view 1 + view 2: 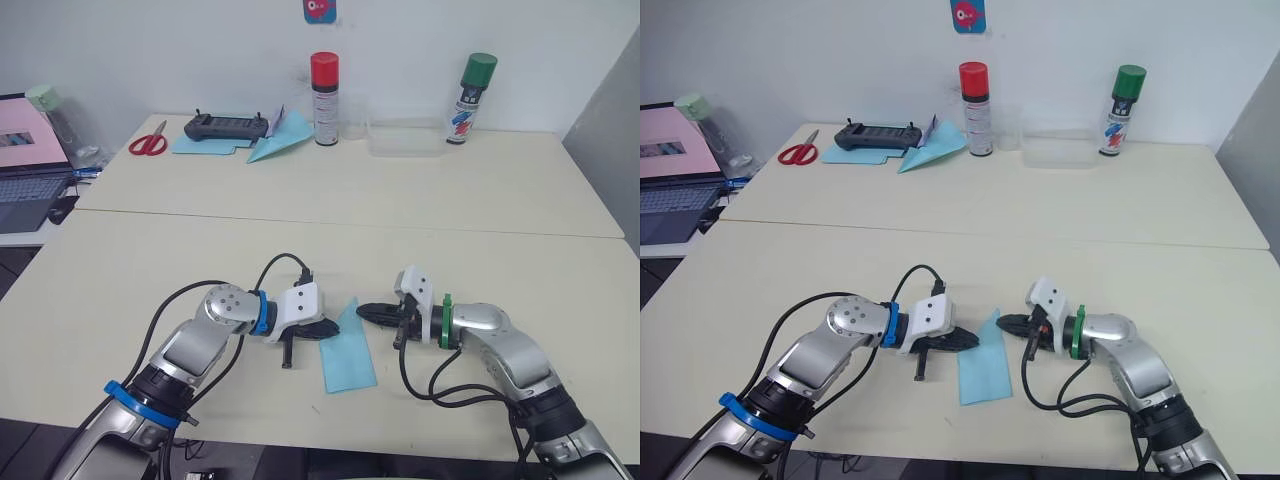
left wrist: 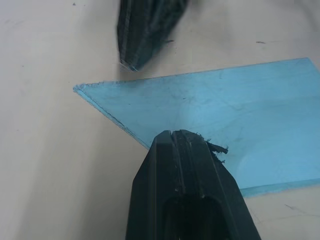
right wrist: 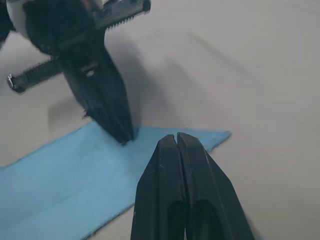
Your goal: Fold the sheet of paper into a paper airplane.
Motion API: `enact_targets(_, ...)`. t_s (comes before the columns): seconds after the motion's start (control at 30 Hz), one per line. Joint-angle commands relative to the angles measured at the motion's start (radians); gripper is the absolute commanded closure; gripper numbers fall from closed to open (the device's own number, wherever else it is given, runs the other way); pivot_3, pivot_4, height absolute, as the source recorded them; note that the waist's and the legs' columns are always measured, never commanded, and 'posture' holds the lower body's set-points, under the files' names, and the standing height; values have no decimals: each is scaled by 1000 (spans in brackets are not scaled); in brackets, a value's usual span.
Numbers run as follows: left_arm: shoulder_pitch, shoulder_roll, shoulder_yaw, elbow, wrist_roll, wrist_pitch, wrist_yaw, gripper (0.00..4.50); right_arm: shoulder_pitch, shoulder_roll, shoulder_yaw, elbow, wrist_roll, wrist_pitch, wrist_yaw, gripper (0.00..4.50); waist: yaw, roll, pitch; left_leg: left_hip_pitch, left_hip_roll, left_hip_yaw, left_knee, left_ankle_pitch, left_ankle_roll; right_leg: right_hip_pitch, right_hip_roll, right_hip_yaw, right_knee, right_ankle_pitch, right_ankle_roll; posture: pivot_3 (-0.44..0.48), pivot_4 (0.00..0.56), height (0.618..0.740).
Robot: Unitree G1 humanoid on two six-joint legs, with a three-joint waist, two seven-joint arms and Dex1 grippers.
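The light blue sheet of paper (image 1: 348, 355) lies flat on the table between my two arms, folded into a narrow strip with one pointed end (image 2: 80, 90) facing away from me. My left gripper (image 1: 330, 328) is shut, and its tip (image 2: 182, 137) rests on the paper's left edge. My right gripper (image 1: 365, 312) is also shut, with nothing between its fingers. Its tip (image 3: 177, 140) sits just beside the pointed end, facing the left gripper (image 3: 112, 115) a short way off.
Along the far edge of the table lie red scissors (image 1: 148, 143), a black controller (image 1: 226, 126), a long blue paper dart (image 1: 280, 145), a red-capped spray can (image 1: 324, 100), a clear container (image 1: 405, 137) and a green-capped can (image 1: 470, 100). A laptop (image 1: 25, 170) stands at far left.
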Motion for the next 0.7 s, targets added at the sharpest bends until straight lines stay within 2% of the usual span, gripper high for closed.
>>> enact_targets(0.03,24,18,-38,65,66,20,2,4500,24,-51,85,11,-77,-23,45,4480,0,1,-1,0,0,0,0,0,0,0,0,0,0,0,0,0,150,740)
enact_targets(0.23,20,19,-37,70,67,17,1,4500,78,-133,118,-73,-34,23,149,4480,0,1,-1,0,0,0,0,0,0,1,0,0,0,0,0,0,150,740)
enact_targets(0.5,33,26,-32,52,65,27,4,4500,113,-194,154,-186,62,176,243,4480,-1,0,-2,0,0,0,0,0,0,1,0,0,0,0,0,0,150,740)
enact_targets(0.7,43,34,-30,43,66,28,6,4500,125,-316,206,-223,68,206,355,4480,0,-1,-2,0,0,0,0,0,0,1,0,0,-1,0,0,0,150,740)
